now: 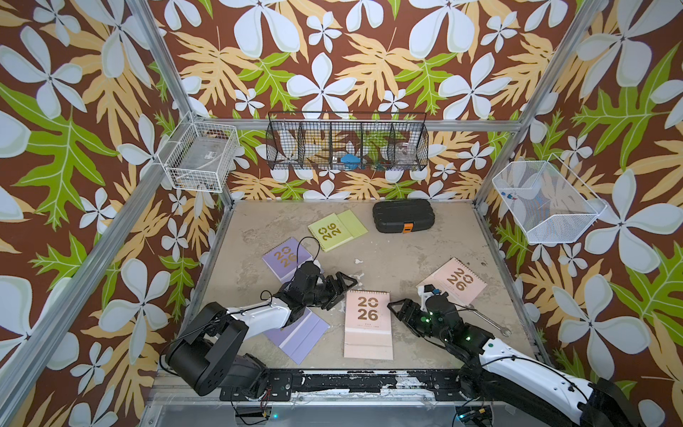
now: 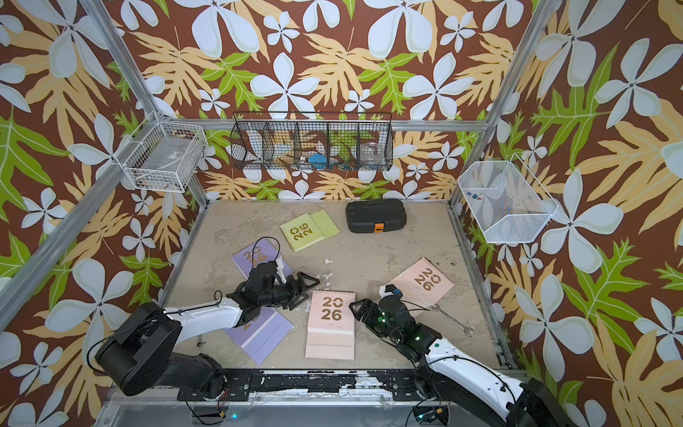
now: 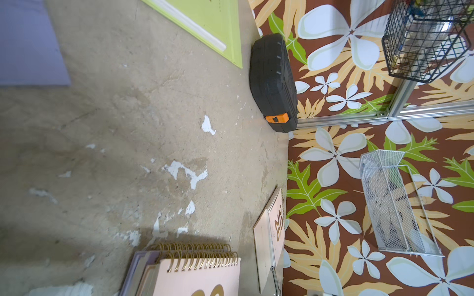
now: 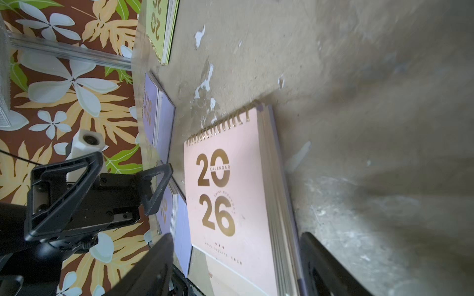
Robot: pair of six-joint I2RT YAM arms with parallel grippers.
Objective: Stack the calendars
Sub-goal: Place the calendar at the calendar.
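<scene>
Several calendars lie flat on the table. At front centre a pale pink calendar [image 1: 367, 325] [image 4: 225, 194] rests on a lilac one, whose edge shows beneath it [image 3: 133, 269]. My right gripper [image 1: 392, 312] [image 4: 236, 256] is open, its fingers by this stack's right edge. My left gripper [image 1: 345, 294] hovers open and empty by the stack's far left corner. Under the left arm lies a lilac calendar [image 1: 299, 334], with another lilac one [image 1: 286, 258] behind it. A lime green calendar [image 1: 336, 231] lies further back and a second pink one [image 1: 452, 281] at right.
A black ribbed case [image 1: 403, 216] with an orange latch sits at the back by the wall. A metal wrench [image 1: 488, 319] lies at front right beside my right arm. Wire baskets [image 1: 347, 142] hang on the back and side walls above the table.
</scene>
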